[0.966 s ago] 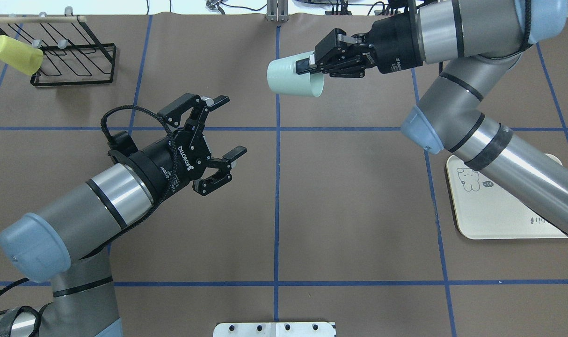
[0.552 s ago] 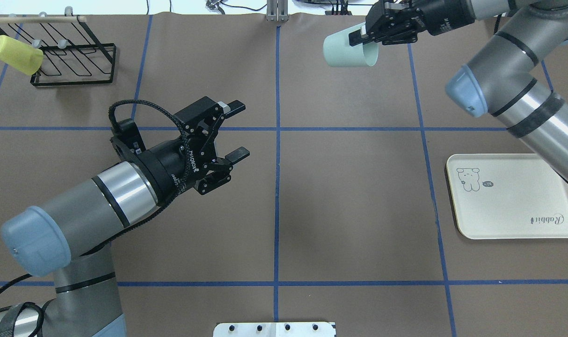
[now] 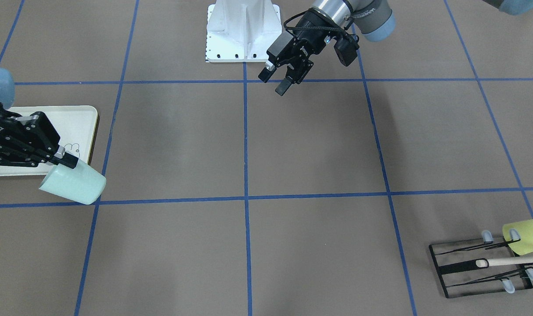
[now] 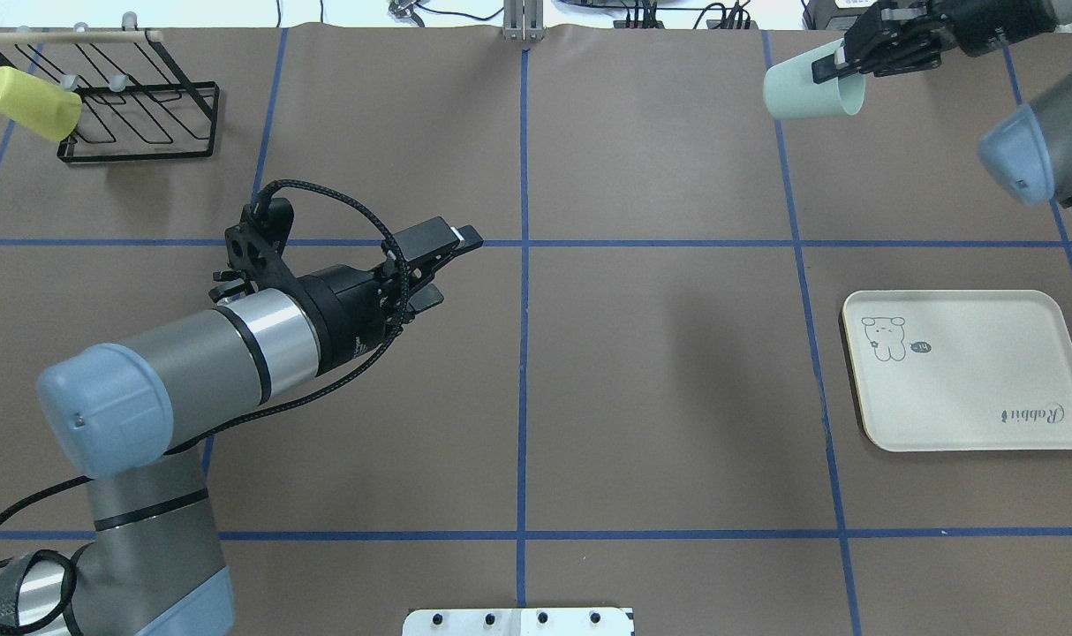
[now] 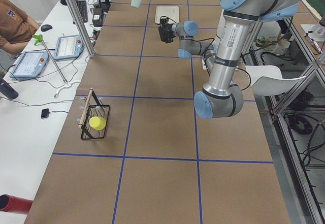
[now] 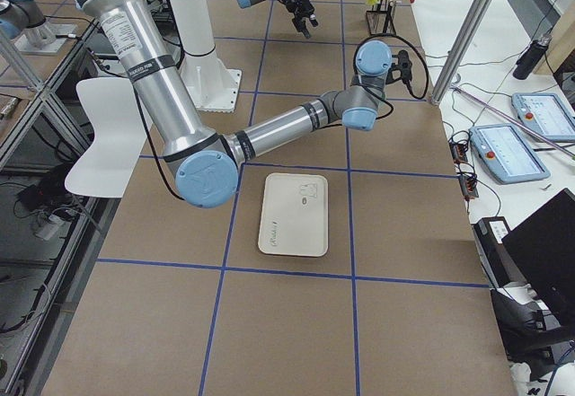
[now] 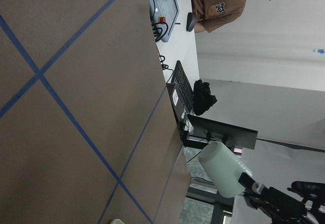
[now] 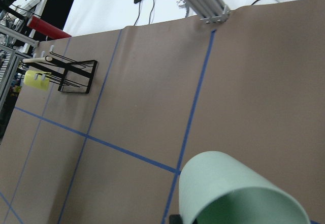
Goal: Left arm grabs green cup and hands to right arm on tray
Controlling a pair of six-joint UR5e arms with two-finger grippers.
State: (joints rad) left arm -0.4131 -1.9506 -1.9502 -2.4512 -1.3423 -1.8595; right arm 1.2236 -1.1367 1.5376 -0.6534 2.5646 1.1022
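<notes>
The right end effector [image 4: 841,71] pinches the green cup [image 4: 805,88] at its rim. The cup is held in the air on its side, base toward the table centre line and mouth toward the right arm [image 4: 1026,155]. It hangs above the far right part of the table [image 4: 660,397], beyond the far side of the tray [image 4: 969,415] and apart from it.

Compared with the earlier frames, the cup has travelled from beside the centre line to the far right corner region. The right arm has swung away with it, so the tray, partly covered one second ago, now shows in full.

The left end effector [image 4: 452,269] remains left of the centre line. It has rotated about its wrist, so the overhead view shows its fingers edge-on. In the front-facing view the left end effector [image 3: 274,81] has its fingers spread and holds nothing.

The yellow-green cup [image 4: 31,103] and the wire rack [image 4: 139,124] are unchanged at the far left corner.
</notes>
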